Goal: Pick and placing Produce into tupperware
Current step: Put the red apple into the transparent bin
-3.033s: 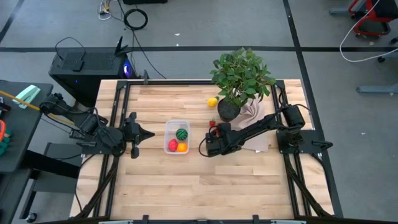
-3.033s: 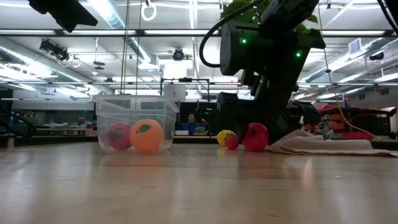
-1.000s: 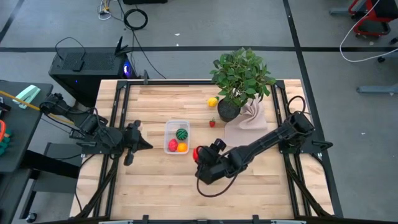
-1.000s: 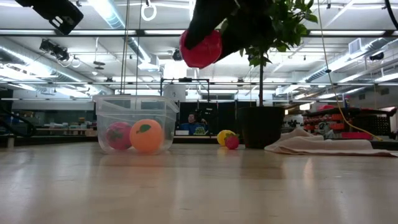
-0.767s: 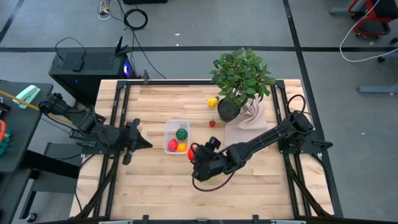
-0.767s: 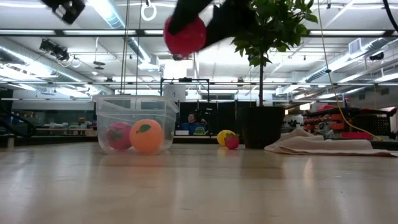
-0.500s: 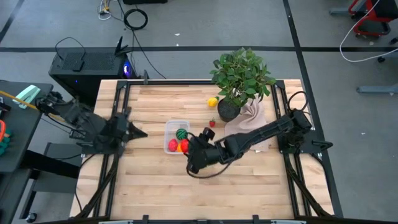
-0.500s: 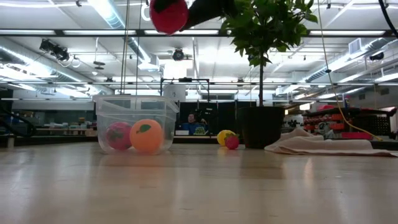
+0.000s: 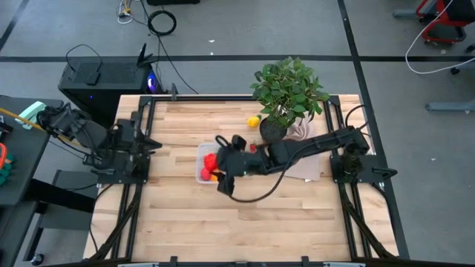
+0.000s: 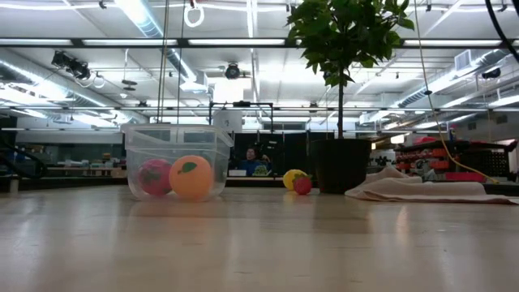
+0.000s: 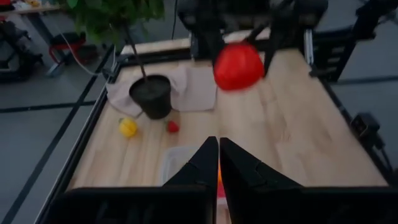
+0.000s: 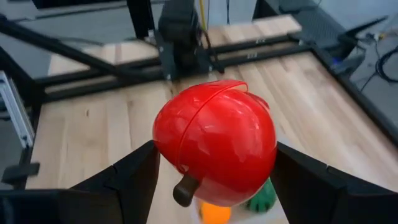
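The clear tupperware (image 10: 174,162) stands mid-table, holding a pink fruit (image 10: 154,177), an orange one (image 10: 191,177) and a green one (image 12: 264,196). My right gripper (image 9: 217,162) hangs above the tupperware (image 9: 199,152), holding a red apple (image 12: 214,149). My left gripper (image 9: 151,142) is shut and bare, raised near the table's left edge; its joined fingers (image 11: 217,163) point at the apple (image 11: 238,65). A yellow fruit (image 9: 254,121) and a small red one (image 9: 253,147) lie on the table by the plant pot. The low view shows neither gripper. My right gripper pinches the red apple by two opposite sides (image 12: 163,146), one finger (image 12: 134,171) on each. The fingers reach in from the table's right, slanting down. The apple is lifted clear, above the tupperware, with its brown stem (image 12: 185,190) turned down toward the wrist.
A potted plant (image 9: 288,93) stands at the far right with a beige cloth (image 9: 300,159) beside it; my right arm passes over the cloth. Bare wood lies along the near edge (image 9: 245,230). A metal frame (image 9: 141,111) borders the table.
My right gripper has carried the red apple up and toward the table's left edge, from the right of the tupperware to above it, rising out of the low view. My left gripper has risen and drawn back toward the table's left and far edges, staying shut.
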Controlling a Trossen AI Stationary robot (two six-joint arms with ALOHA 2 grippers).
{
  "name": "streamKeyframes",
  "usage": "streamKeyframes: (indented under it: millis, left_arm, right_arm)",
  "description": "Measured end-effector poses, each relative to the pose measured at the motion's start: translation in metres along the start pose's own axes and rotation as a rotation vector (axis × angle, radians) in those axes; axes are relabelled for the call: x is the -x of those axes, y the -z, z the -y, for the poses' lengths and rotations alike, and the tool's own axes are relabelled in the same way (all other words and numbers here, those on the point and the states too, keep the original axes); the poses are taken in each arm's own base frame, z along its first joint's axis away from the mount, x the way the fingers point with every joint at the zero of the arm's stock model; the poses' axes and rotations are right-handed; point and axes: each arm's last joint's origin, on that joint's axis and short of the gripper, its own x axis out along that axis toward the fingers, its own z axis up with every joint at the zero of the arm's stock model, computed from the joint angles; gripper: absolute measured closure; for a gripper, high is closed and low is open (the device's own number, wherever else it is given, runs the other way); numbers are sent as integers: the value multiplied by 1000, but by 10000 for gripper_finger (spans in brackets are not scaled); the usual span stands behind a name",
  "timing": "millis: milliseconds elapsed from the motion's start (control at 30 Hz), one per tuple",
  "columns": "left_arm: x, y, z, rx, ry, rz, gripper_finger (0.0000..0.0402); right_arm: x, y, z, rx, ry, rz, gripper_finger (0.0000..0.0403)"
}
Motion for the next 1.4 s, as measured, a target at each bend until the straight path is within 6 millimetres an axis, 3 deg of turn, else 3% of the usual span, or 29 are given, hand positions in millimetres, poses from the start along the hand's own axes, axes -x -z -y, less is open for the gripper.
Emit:
streamKeyframes:
  millis: [233, 467, 700, 1133, 1400]
  left_arm:
    - [9, 10, -7, 67, -13, -42, 383]
    - [39, 20, -28, 127, -62, 90, 377]
    - [68, 42, -48, 176, -59, 170, 385]
    - [81, 73, -57, 193, 30, 47, 385]
    - [94, 88, -67, 220, 38, 112, 384]
  right_arm:
    - [0, -17, 20, 11, -26, 23, 121]
    - [-4, -20, 31, 19, -37, 14, 121]
    - [-7, -21, 38, 15, -27, 14, 121]
    - [-48, -16, 58, -19, -60, -29, 121]
    - [-71, -12, 64, -38, -88, -38, 121]
